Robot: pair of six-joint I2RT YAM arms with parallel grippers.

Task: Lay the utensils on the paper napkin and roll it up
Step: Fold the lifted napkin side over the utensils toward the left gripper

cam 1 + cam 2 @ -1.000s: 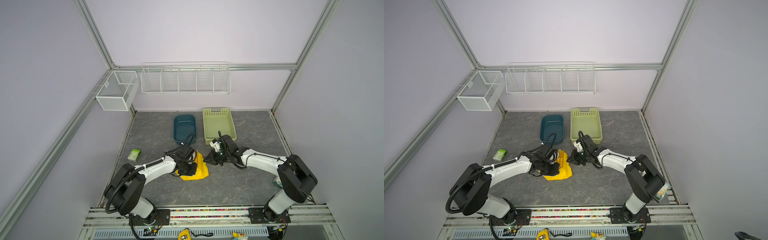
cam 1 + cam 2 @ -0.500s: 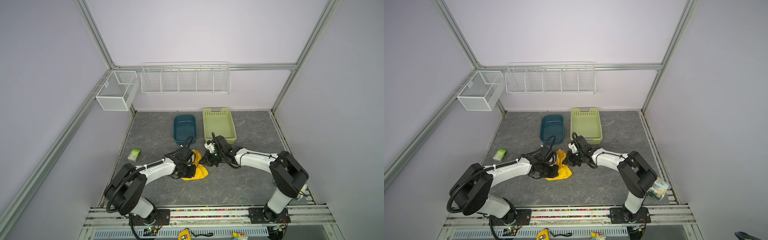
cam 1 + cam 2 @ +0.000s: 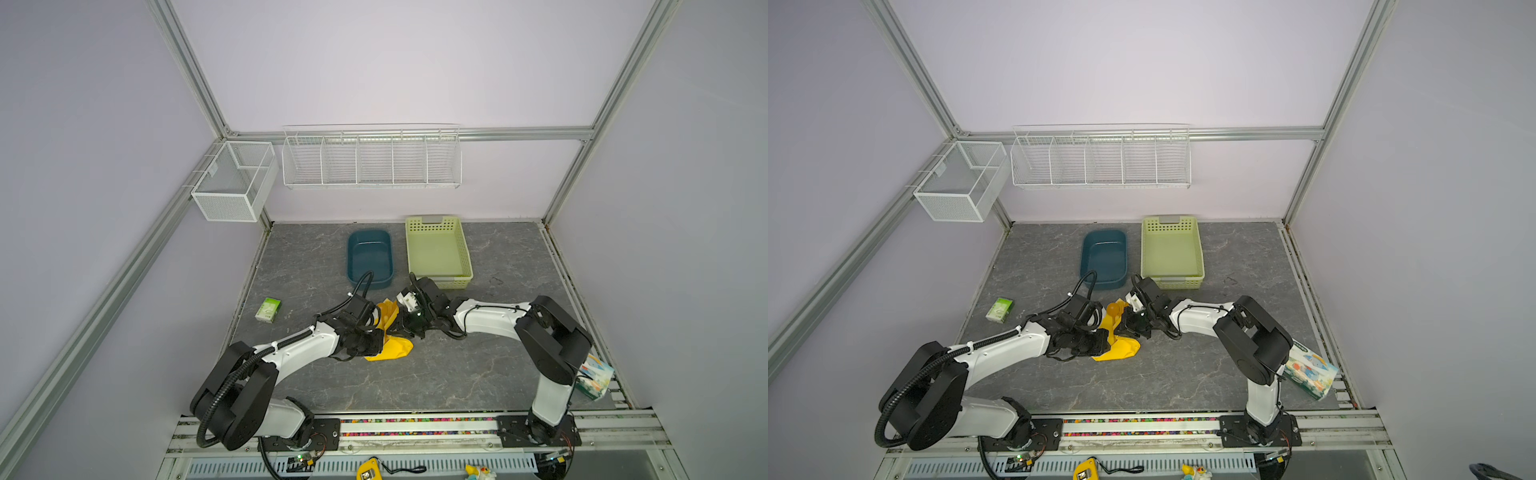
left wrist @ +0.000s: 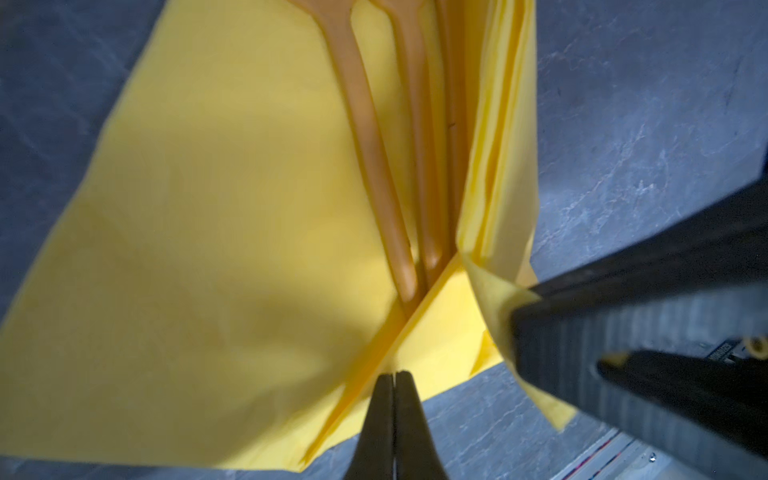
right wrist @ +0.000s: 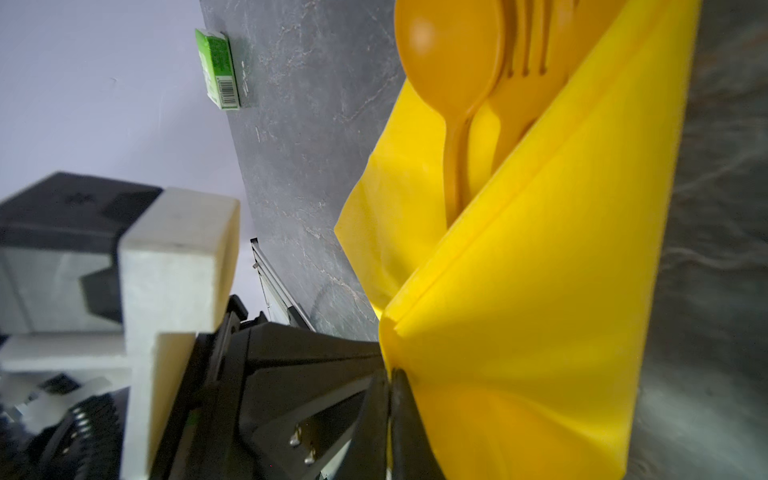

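Note:
The yellow paper napkin [image 3: 395, 350] lies mid-table between both arms, folded up around the utensils. In the right wrist view an orange spoon [image 5: 449, 54] and fork [image 5: 525, 50] stick out of the fold; in a top view the spoon bowl [image 3: 1113, 308] pokes out at the far end. The utensils' handles [image 4: 374, 166] lie side by side on the sheet. My right gripper [image 5: 392, 372] is shut on a lifted flap of the napkin [image 5: 540, 291]. My left gripper [image 4: 394, 376] is shut on the napkin's [image 4: 208, 249] near folded edge, right beside the right gripper's fingers [image 4: 582, 332].
A dark blue tub [image 3: 370, 259] and a light green basket [image 3: 438, 249] stand just behind the arms. A small green-white packet [image 3: 269, 309] lies at the left. A patterned tissue pack [image 3: 594, 376] sits at the right front edge. White wire baskets [image 3: 372, 158] hang on the back wall.
My right gripper has moved left towards the left gripper, drawing the napkin flap over the utensils. The napkin now looks narrower and bunched up. The left arm has shifted a little to the left.

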